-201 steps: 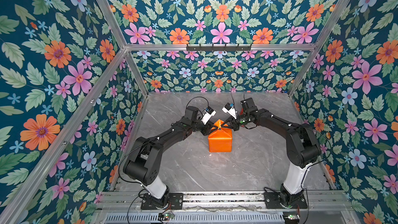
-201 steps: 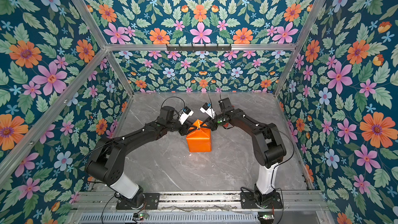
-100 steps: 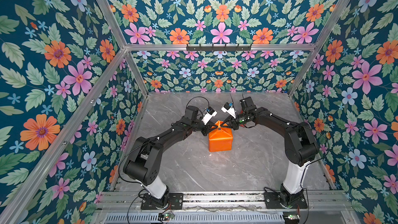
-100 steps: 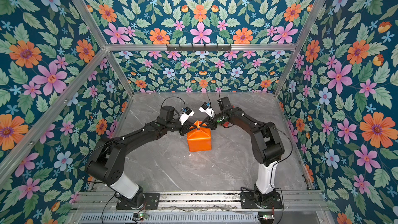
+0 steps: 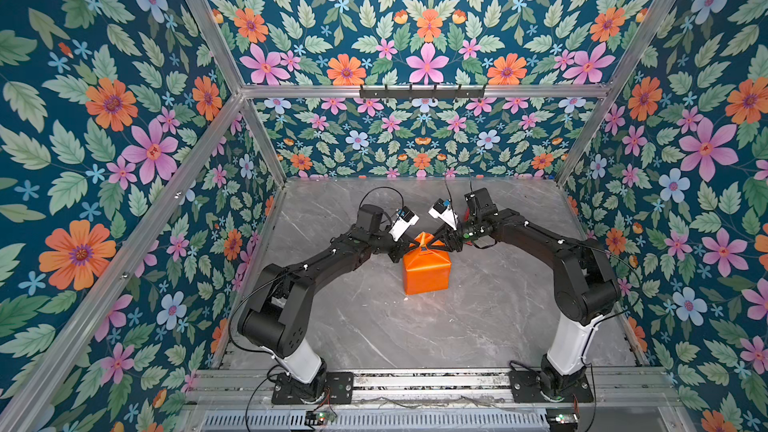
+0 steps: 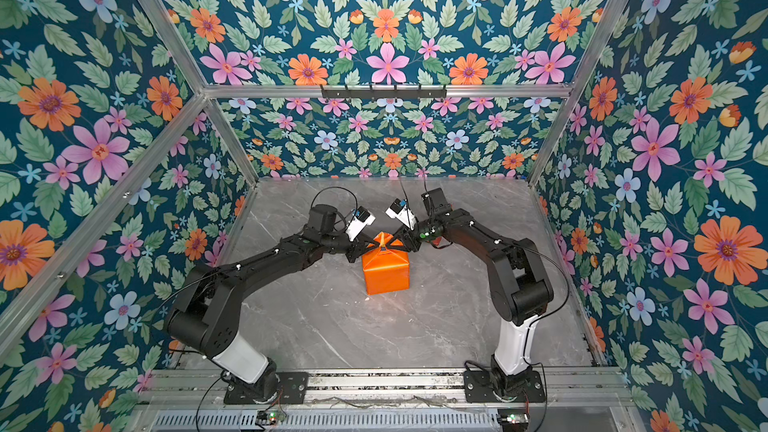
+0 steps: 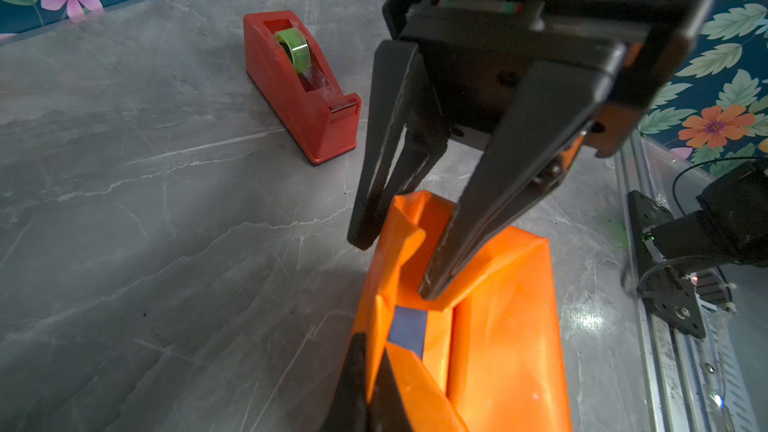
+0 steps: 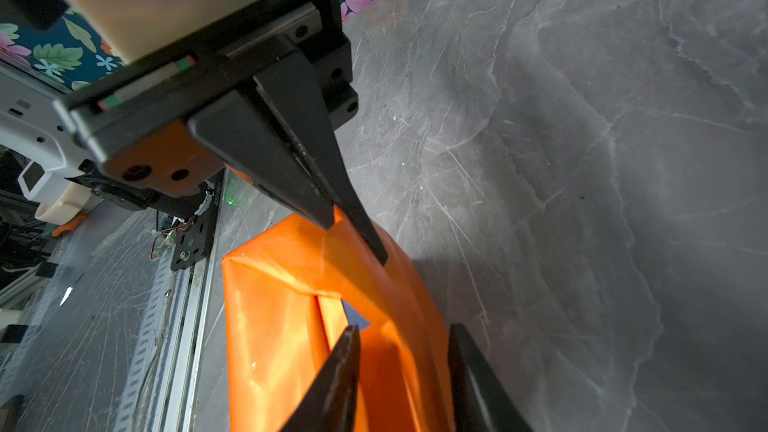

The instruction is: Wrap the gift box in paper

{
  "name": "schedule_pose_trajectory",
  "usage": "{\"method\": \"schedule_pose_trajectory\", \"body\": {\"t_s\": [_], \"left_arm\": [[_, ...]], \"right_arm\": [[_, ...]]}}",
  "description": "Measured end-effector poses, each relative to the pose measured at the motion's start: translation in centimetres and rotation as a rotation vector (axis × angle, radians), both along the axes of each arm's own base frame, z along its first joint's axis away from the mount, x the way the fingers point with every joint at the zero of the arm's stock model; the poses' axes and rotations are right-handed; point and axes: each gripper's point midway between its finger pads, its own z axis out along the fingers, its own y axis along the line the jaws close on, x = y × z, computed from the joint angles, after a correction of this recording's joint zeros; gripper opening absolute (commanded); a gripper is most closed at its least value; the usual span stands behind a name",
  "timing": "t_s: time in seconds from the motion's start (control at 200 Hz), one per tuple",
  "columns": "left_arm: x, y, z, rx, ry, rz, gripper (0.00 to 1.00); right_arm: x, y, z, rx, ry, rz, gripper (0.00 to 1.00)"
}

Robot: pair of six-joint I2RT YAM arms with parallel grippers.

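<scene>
The box (image 7: 409, 331) sits near the middle of the grey marbled surface (image 5: 457, 326). It is almost wholly covered by the orange paper (image 5: 426, 278), and only a small navy patch shows on top where the folds meet. Both arms reach in over the top of the parcel from opposite sides.

The left claw (image 8: 355, 241) is pinched tight on a raised fold of paper at its side of the top. The right claw (image 7: 397, 268) stands with its jaws apart. It has one finger on either side of an upstanding fold, one tip against the paper, and grips nothing.

In the left wrist view a red dispenser (image 7: 299, 89) stands on the surface, well apart from the box. It holds a green tape roll (image 7: 294, 49), with clear tape drawn to its cutter.

Some tiny print (image 8: 216, 196) beside the front rail (image 8: 183, 326) is too small to read.
</scene>
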Motion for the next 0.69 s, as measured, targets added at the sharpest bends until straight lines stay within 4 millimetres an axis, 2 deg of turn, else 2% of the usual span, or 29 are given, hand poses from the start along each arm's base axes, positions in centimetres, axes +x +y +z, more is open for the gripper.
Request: {"method": "schedule_pose_trajectory", "body": {"t_s": [0.1,0.22,0.46,0.62,0.695], "left_arm": [[0.0,0.0,0.1,-0.001,-0.003,0.001,0.0],[-0.1,0.1,0.2,-0.001,-0.005,0.002,0.0],[-0.2,0.1,0.1,0.0,-0.001,0.001,0.0],[-0.1,-0.1,0.0,-0.005,0.0,-0.006,0.16],[-0.1,-0.4,0.3,-0.015,0.0,-0.016,0.19]], "right_arm": [[-0.2,-0.4,-0.2,-0.011,0.006,-0.015,0.43],[-0.5,-0.8,-0.4,-0.018,-0.006,-0.035,0.51],[-0.8,-1.1,-1.3,-0.01,-0.01,-0.068,0.55],[-0.5,-1.1,-1.3,-0.001,-0.022,-0.078,0.56],[-0.4,-1.1,-1.3,0.0,-0.022,-0.082,0.56]]}}
